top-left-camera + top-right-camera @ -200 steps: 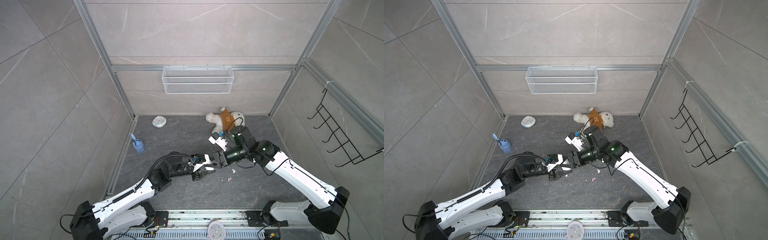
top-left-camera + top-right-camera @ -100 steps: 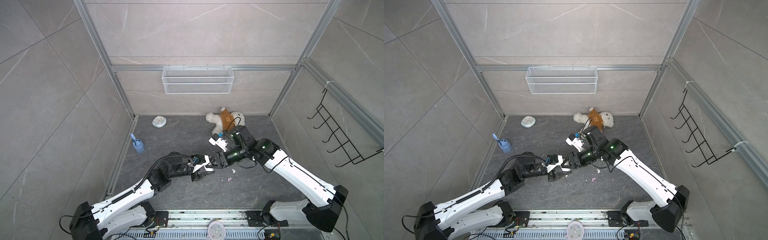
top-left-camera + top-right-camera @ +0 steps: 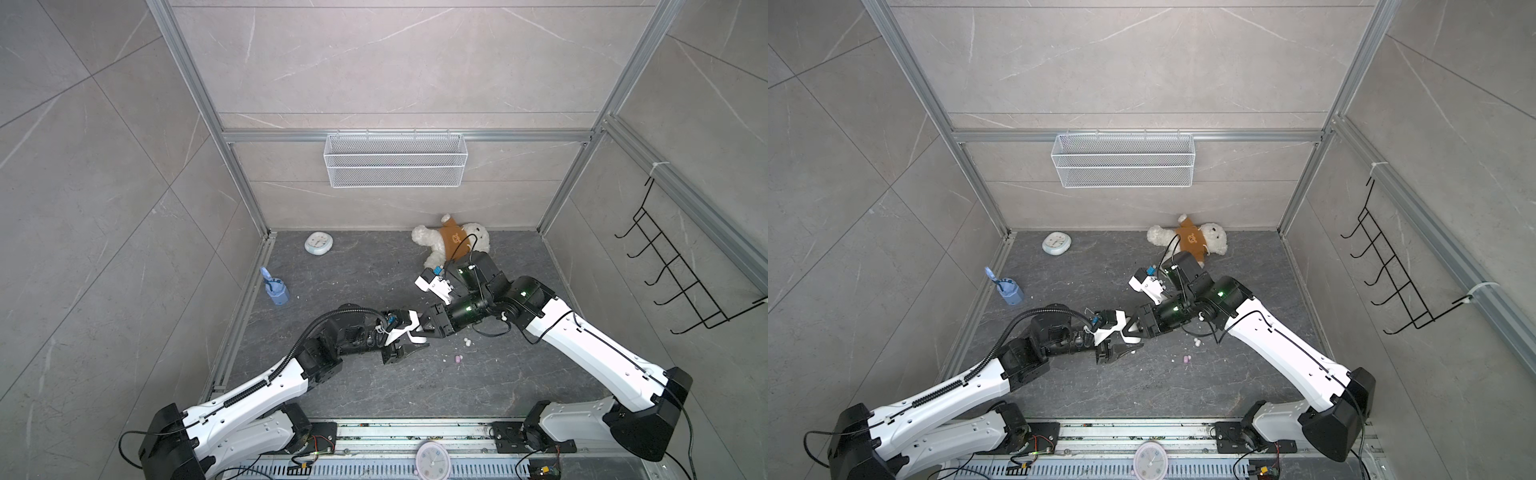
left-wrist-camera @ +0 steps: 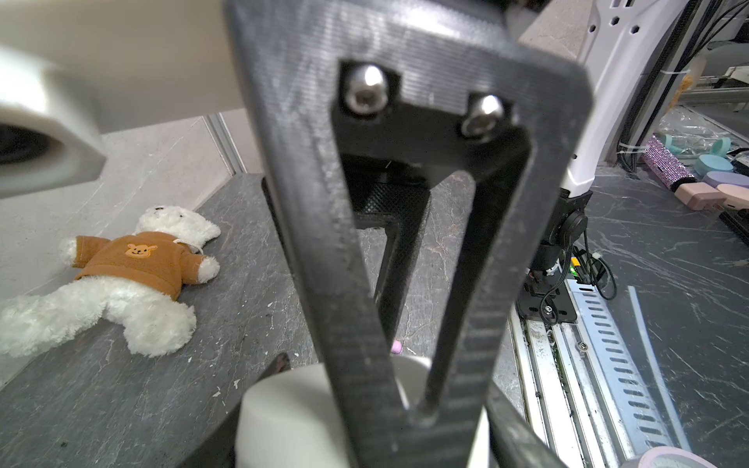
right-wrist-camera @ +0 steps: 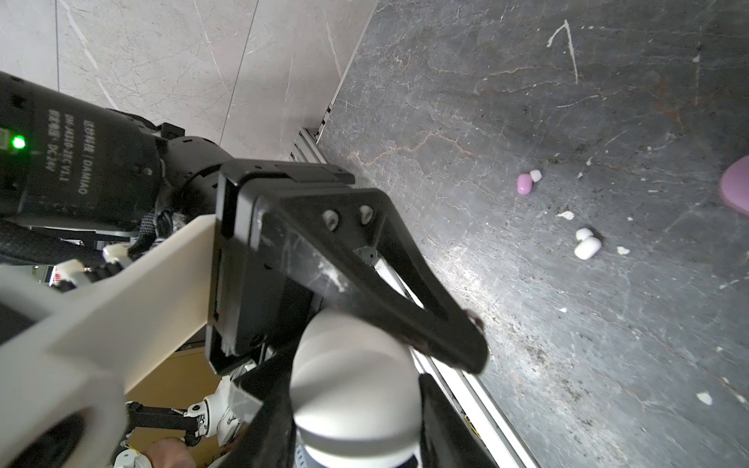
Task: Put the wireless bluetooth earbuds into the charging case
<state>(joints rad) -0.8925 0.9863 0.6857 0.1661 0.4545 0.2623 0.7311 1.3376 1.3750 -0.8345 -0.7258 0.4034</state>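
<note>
White case [image 4: 308,409] — between left fingers [image 5: 437,328] (about half open)

1. A dark grey, marble-veined desk [image 3: 478,395] is seen in both top views, closed in by pale tiled walls.
2. A white teddy bear [image 3: 451,243] in a brown jumper is laid flat at the back, against the rear wall.
3. A small round pale clock [image 3: 318,243] is set at the back left, well apart from the bear.
4. A blue cup [image 3: 276,293] with a brush in it is stood near the left wall.
5. A pink earbud [image 3: 458,359] and a white earbud [image 3: 468,342] are found near each other but apart, on bare desk right of the middle.
6. In the right wrist view, a smaller white piece is seen touching each bud.
7. White crumbs [image 5: 566,215] are scattered around them.
</note>
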